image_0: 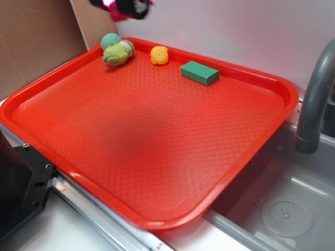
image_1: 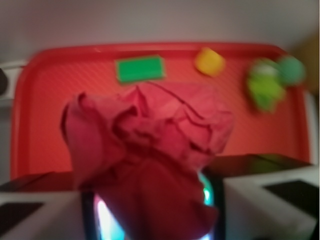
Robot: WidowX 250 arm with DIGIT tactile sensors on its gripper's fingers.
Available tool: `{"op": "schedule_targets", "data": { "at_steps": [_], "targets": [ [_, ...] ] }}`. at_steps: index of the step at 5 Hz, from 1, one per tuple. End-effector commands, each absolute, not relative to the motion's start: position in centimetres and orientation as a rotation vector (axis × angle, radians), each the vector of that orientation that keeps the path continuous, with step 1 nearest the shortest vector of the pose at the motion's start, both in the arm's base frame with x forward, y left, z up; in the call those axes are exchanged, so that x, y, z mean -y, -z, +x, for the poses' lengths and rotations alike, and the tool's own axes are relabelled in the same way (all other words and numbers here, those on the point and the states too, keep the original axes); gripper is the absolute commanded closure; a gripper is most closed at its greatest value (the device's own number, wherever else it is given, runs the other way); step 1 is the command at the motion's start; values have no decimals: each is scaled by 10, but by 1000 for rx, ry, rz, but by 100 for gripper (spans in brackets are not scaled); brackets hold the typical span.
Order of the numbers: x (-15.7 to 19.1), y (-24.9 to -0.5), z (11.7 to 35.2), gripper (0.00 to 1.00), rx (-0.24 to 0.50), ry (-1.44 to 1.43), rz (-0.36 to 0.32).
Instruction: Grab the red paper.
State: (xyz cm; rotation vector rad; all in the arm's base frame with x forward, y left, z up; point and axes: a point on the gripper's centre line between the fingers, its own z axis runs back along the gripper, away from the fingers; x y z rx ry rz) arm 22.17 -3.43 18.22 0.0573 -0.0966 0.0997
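The red paper (image_1: 150,135), a creased crimson ball, fills the middle of the wrist view. My gripper (image_1: 155,210) is shut on it, and its lit pads (image_1: 102,215) show on both sides of the ball. In the exterior view the gripper (image_0: 125,6) is blurred at the top edge, raised well above the far left corner of the red tray (image_0: 157,136). A bit of the crimson paper (image_0: 118,15) shows beneath it, off the tray surface.
On the tray's far side lie a green block (image_0: 199,72), a yellow toy (image_0: 159,55) and a green plush toy (image_0: 118,50). A grey faucet (image_0: 314,104) and a sink basin (image_0: 282,209) are at right. Cardboard (image_0: 36,42) stands behind at left.
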Motion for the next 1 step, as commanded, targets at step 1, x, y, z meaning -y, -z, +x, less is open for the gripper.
{"op": "schedule_targets", "data": {
  "at_steps": [1],
  "targets": [
    [59, -193, 227, 100, 39, -16, 56]
  ]
}}
